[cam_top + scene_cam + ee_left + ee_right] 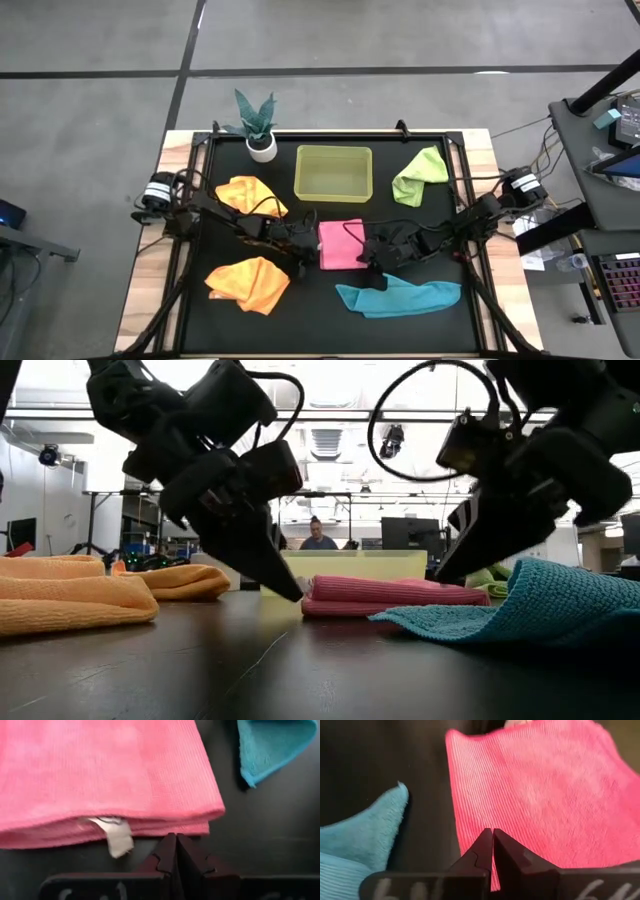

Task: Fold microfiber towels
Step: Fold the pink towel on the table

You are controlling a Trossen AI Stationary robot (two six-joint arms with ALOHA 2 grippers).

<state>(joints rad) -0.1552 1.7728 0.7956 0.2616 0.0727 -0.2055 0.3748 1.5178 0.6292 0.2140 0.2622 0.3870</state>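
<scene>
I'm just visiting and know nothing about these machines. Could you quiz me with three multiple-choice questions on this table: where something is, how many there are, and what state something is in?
1. Where does the folded pink microfiber towel lie?
A. Between the two pincers
B. Inside the translucent yellow-green bin
C. Beside the potted plant

2. How many orange-yellow microfiber towels are on the table?
A. One
B. Two
C. Four

3. How do the left pincer and right pincer stand?
A. Both wide open
B. Both shut
C. One open, one shut

Answers:
1. A: the high view shows it mid-table with a pincer at each side.
2. B: one crumpled, another nearer the front.
3. B: each wrist view shows fingers pressed together, holding nothing.
</scene>
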